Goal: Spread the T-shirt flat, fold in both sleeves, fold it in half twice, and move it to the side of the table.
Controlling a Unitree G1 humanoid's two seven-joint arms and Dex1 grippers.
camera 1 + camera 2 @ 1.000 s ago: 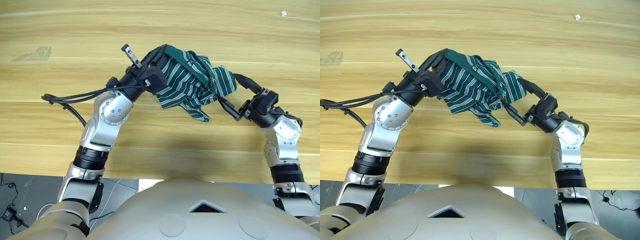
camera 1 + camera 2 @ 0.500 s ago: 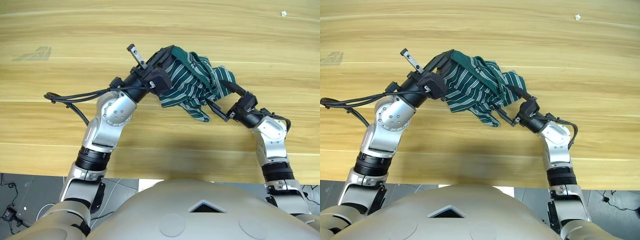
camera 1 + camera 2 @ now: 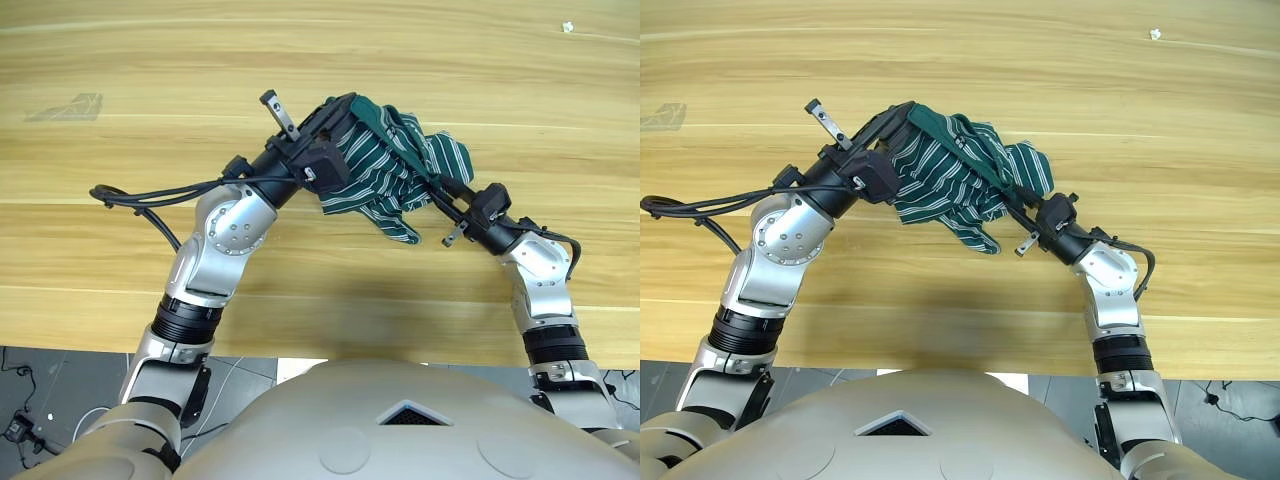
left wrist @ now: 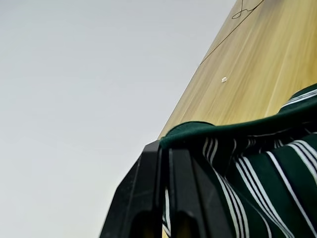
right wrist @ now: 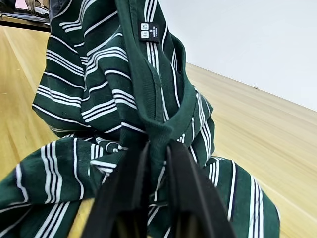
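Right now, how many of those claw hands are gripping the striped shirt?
2. The left gripper pinches the T-shirt at its left end; the right gripper is clamped on the collar at its right side.

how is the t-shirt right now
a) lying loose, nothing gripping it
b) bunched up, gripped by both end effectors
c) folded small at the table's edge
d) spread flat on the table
b: the T-shirt is a crumpled bundle, with the left end effector and the right end effector each shut on its fabric, not laid flat on the table.
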